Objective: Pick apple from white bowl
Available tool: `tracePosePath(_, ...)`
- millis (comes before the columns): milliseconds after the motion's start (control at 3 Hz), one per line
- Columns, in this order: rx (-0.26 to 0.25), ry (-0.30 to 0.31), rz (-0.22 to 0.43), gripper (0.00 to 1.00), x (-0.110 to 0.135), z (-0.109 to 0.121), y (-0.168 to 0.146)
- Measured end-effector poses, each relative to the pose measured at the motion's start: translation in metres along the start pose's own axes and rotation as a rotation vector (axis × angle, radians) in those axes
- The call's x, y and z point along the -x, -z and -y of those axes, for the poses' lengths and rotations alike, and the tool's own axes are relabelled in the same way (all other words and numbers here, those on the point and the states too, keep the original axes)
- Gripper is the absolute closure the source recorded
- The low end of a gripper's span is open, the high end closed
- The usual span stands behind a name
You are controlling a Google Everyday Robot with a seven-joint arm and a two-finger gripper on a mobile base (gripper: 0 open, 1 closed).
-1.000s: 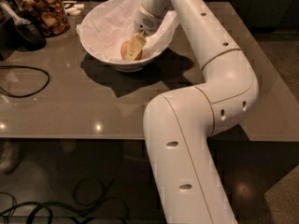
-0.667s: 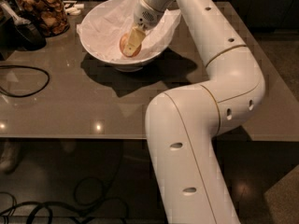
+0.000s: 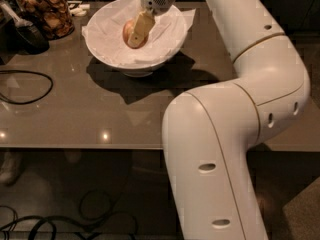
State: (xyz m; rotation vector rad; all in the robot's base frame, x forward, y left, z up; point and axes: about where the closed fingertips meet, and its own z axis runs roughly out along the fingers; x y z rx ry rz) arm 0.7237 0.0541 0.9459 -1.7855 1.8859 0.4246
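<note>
The white bowl stands at the far side of the brown table, lined with crinkled white paper. The apple, small and yellow-orange with a reddish blush, is over the bowl's inside. My gripper reaches down from the top edge, and its tan finger lies across the apple's right side. The gripper is shut on the apple and holds it above the bowl's floor. The other finger is hidden behind the apple.
A glass jar of brown snacks stands at the far left beside a black object. A black cable loops on the table's left. My white arm fills the right. Cables lie on the floor.
The gripper has risen and moved slightly with the apple between its fingers; the apple now sits higher over the bowl than a second ago.
</note>
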Motion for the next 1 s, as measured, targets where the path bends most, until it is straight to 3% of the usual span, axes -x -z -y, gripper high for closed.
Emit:
tracePosePath(333, 0.004, 0.049, 0.017, 1.00, 0.018, -0.023, 0.026)
tracePosePath(667, 0.016, 0.125, 0.033, 1.00, 0.037, -0.074, 0.066)
tracePosePath(1000, 0.012, 0.124, 0.038, 1.00, 0.039, -0.074, 0.063)
